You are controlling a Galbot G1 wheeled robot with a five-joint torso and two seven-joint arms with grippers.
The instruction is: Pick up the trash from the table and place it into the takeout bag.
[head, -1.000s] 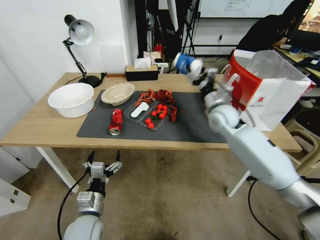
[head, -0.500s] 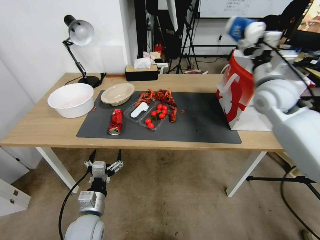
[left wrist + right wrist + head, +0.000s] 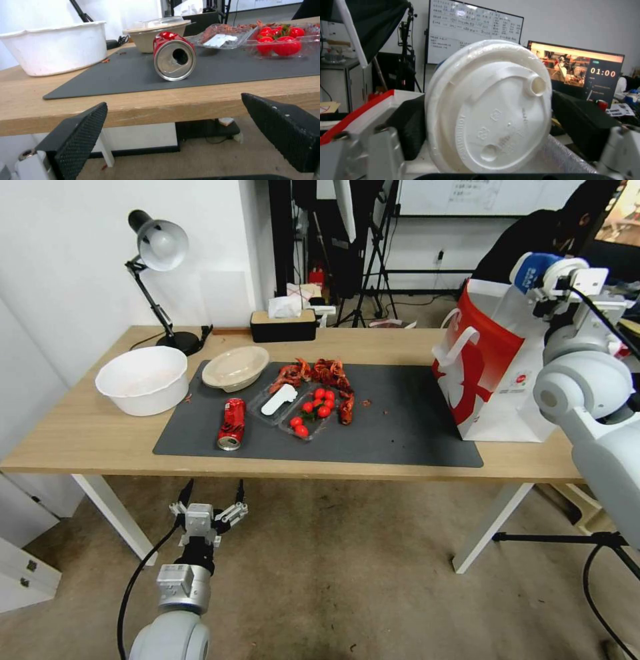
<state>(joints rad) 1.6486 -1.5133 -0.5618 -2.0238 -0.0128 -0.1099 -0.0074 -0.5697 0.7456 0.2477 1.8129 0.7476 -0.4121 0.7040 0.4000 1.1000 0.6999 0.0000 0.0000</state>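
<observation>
Fingers (image 3: 405, 130) of the right gripper (image 3: 557, 280) are opening to let go of the blue paper cup (image 3: 533, 270), its white lid (image 3: 490, 107) facing the wrist camera with a round sip hole near one edge; the cup is on its side, above the open top of the takeout bag (image 3: 497, 373); the bag stands upright at the right end of the table (image 3: 87, 437), red on its near side and white on the side with the small round logo, one white loop handle (image 3: 460, 343) hanging against the red face; what lies inside the bag cannot be told.

On the dark grey mat (image 3: 400, 433) a crushed red can (image 3: 231, 423) lies on its side, its open end toward the table's near edge; just beside it sit two clear plastic trays, one (image 3: 275, 403) holding a white flat utensil, the other (image 3: 310, 419) holding red cherry tomatoes; red crayfish shells (image 3: 320, 372) are heaped behind the trays; a beige shallow bowl (image 3: 235, 367) rests at the mat's far left corner; a large white bowl (image 3: 142, 379) stands on the bare wood left of the mat.

The left gripper (image 3: 208, 499) is in front of the table's front edge, fingers (image 3: 76, 135) spread apart and holding nothing.
</observation>
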